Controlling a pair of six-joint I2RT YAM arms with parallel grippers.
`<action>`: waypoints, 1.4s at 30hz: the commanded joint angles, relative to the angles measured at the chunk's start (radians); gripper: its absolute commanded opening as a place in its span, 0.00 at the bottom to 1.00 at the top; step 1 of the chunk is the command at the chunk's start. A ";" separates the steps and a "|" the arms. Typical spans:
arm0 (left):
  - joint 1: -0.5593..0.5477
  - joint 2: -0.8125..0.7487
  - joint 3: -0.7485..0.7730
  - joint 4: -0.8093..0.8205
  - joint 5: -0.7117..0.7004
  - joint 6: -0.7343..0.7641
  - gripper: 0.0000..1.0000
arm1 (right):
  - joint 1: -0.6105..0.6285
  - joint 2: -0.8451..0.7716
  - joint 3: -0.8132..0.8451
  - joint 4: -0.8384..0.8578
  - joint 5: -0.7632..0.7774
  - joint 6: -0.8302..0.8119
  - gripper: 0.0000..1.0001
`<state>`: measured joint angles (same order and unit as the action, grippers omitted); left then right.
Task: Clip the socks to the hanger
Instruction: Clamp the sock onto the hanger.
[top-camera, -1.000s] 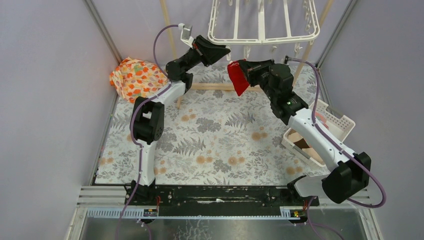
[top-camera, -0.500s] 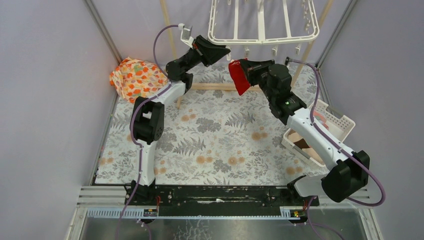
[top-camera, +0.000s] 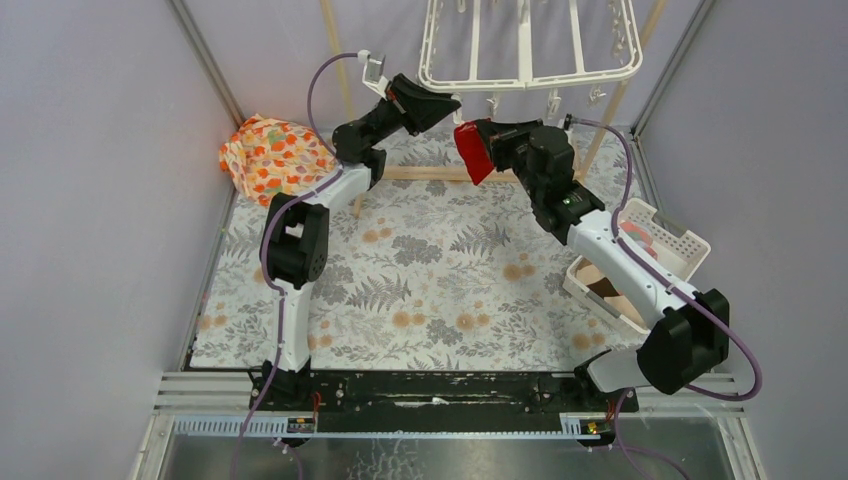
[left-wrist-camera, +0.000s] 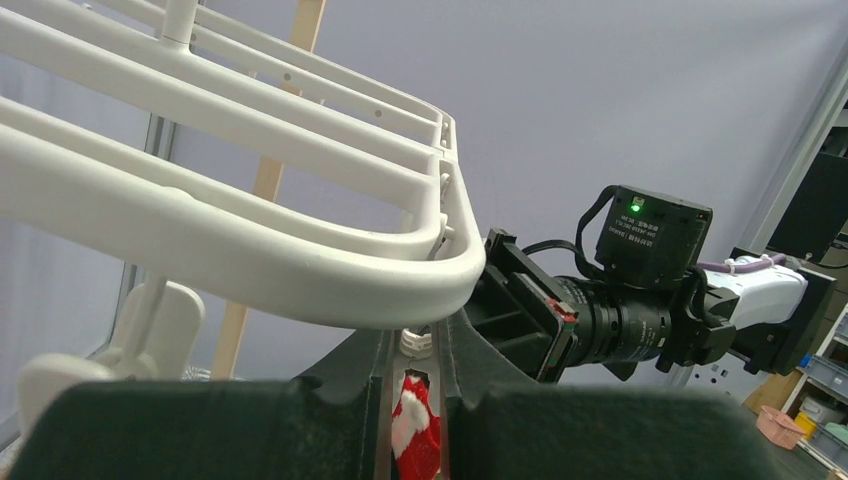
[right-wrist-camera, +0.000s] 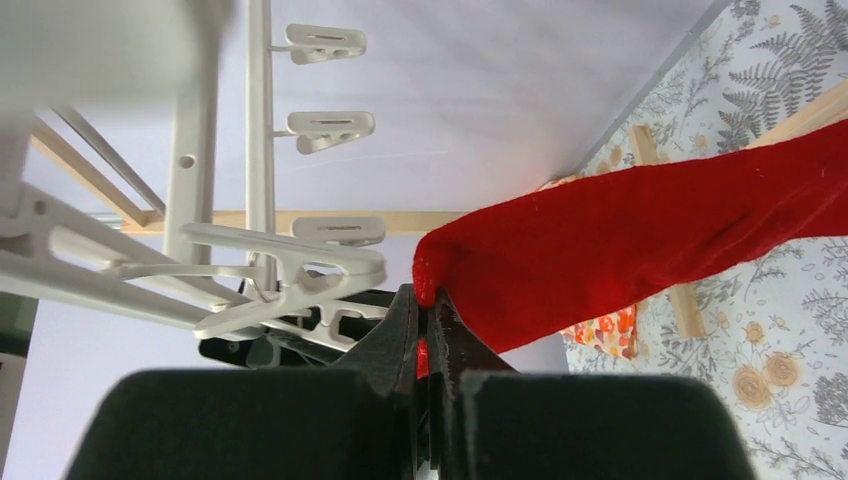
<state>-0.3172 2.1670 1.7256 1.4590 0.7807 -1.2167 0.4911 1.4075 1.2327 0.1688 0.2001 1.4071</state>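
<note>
Right gripper (right-wrist-camera: 428, 305) is clamped tight on one edge of the bright red fabric sock (top-camera: 470, 152), which hangs in the air just below the near rim of the white plastic rectangular drying hanger (top-camera: 530, 78). Over the last second that arm has eased the sock slightly left and farther in, toward the left gripper (left-wrist-camera: 415, 372), which stays pinched on what appears to be a small white plastic clip (left-wrist-camera: 415, 342) under the rim.

Judgement: the sock is being presented and is not yet clipped.

Lilac walls (top-camera: 100, 200) enclose a grey floral tablecloth (top-camera: 440, 260). An orange-flowered cloth bundle (top-camera: 272, 152) lies far left and a white slatted basket (top-camera: 665, 235) sits at the right.
</note>
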 joint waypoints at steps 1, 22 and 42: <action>0.005 -0.043 -0.016 0.024 0.000 0.015 0.00 | 0.010 0.010 0.067 0.059 0.033 -0.008 0.00; 0.006 -0.056 -0.040 0.044 0.007 0.009 0.00 | 0.009 0.040 0.111 0.074 0.035 -0.024 0.00; 0.006 -0.040 -0.067 0.070 -0.004 0.012 0.00 | 0.009 0.035 0.108 0.137 0.007 -0.014 0.00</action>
<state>-0.3168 2.1490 1.6676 1.4818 0.7807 -1.2198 0.4911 1.4567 1.2995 0.2287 0.1974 1.3926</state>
